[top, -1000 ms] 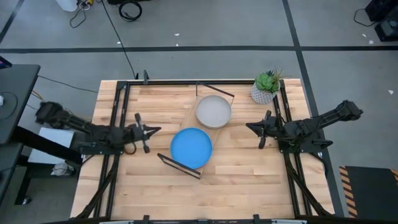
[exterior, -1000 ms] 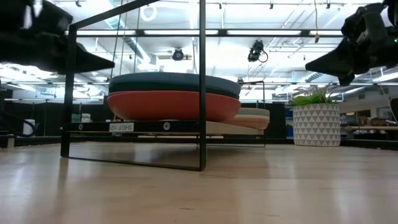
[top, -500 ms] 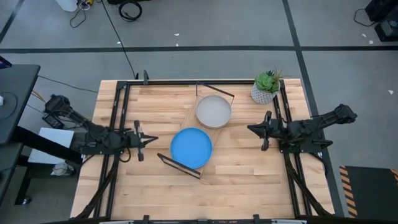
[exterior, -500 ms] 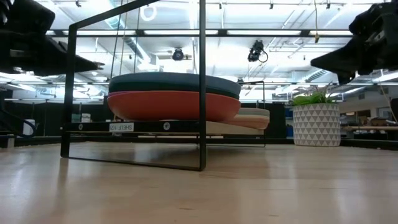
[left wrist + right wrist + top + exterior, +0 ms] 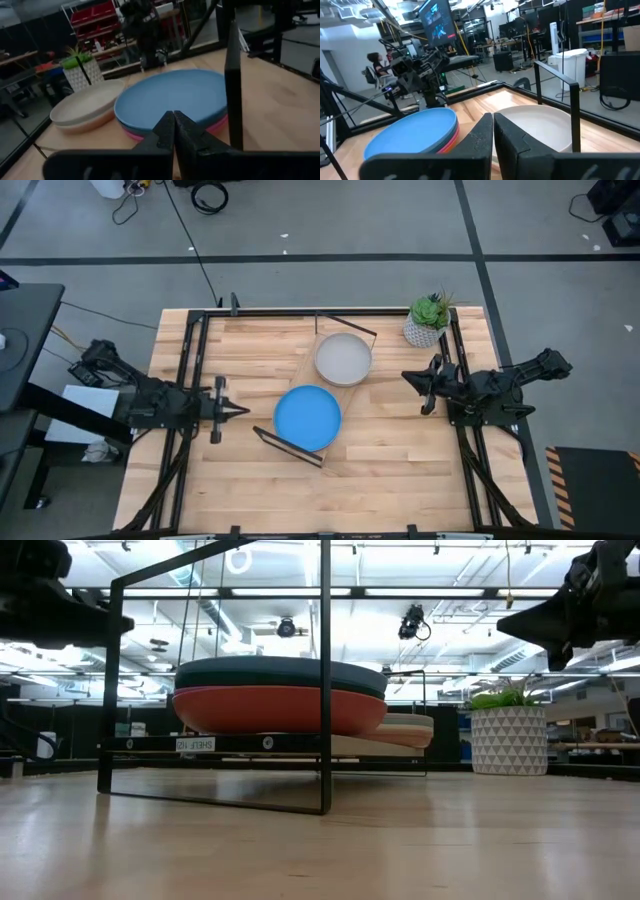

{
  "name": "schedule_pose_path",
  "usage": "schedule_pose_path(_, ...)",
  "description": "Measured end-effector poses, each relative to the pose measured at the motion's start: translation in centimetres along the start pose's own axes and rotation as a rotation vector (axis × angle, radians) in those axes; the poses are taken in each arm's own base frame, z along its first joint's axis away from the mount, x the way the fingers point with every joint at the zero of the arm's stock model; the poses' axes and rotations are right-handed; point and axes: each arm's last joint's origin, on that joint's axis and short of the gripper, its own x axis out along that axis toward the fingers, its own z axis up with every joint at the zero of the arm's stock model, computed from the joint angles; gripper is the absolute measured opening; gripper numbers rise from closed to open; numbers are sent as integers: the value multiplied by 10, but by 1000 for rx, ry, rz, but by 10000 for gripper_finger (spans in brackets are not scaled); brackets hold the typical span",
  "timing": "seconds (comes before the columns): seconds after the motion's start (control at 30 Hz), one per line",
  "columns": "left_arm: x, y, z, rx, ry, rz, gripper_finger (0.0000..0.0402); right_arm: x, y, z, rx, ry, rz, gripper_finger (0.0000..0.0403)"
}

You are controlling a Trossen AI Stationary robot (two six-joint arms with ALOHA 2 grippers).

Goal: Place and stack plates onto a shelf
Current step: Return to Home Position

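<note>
Both arms have drawn back from the middle since a second ago: the left gripper (image 5: 218, 410) has moved away toward its own side of the table (image 5: 250, 350), and the right gripper (image 5: 428, 381) has pulled back only a little. In each wrist view the two fingers meet at their tips, so both grippers are closed and hold nothing.

I judge the placing work finished. The shelf (image 5: 304, 373) lies slantwise at the table's centre and carries two stacks, one topped by the bright blue plate (image 5: 308, 418) and the other by the grey plate (image 5: 344, 358). From above, no plate lies loose on the table. Only the retreat of the arms seems to be left.

For that retreat there is good room. Bare wood lies between each gripper and the shelf's black wire end frames (image 5: 325, 670), and both grippers are well apart from them. The potted plant (image 5: 428, 321) stands near the right gripper, so that side asks for a little care.
</note>
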Motion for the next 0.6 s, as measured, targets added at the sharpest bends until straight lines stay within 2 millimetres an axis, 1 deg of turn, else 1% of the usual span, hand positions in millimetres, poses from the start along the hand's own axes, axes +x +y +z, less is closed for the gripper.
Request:
schedule_pose_path(0.1,-1,1,2,-19,-18,5,21,0,0,0,0,0,0,23)
schedule_pose_path(0.27,-1,1,1,-124,-14,3,32,0,0,0,0,0,0,24)
schedule_pose_path(0.6,-1,1,1,-113,-15,3,31,0,0,0,0,1,0,24)
